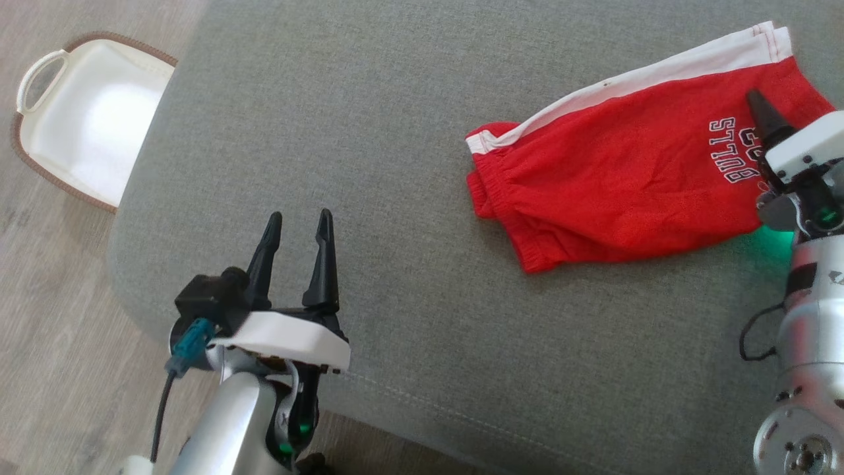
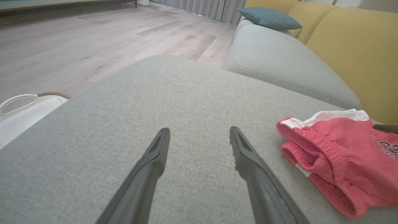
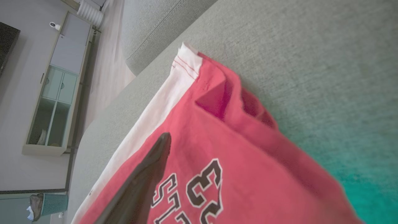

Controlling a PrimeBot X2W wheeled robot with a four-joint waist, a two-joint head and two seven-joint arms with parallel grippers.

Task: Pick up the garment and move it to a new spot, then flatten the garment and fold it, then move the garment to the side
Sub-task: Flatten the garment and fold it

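The garment (image 1: 633, 171) is a pair of red shorts with a white side stripe and "BULLS" lettering, lying on the grey cushion (image 1: 409, 132) at the right. My right gripper (image 1: 759, 111) is over its lettered end. In the right wrist view one dark finger (image 3: 146, 168) rests on top of the red fabric (image 3: 248, 161); the other finger is hidden under the top layer, which is slightly raised. My left gripper (image 1: 300, 219) hovers open and empty over the cushion's near left part, well left of the shorts (image 2: 339, 155); its fingers (image 2: 146, 177) are spread.
A white basket with a brown rim (image 1: 86, 119) stands on the wooden floor left of the cushion (image 2: 18, 115). Beyond are a grey sofa seat (image 2: 279, 59), yellow backrests (image 2: 351, 46) and a blue pillow (image 2: 269, 17). The cushion's edge runs close by my left gripper.
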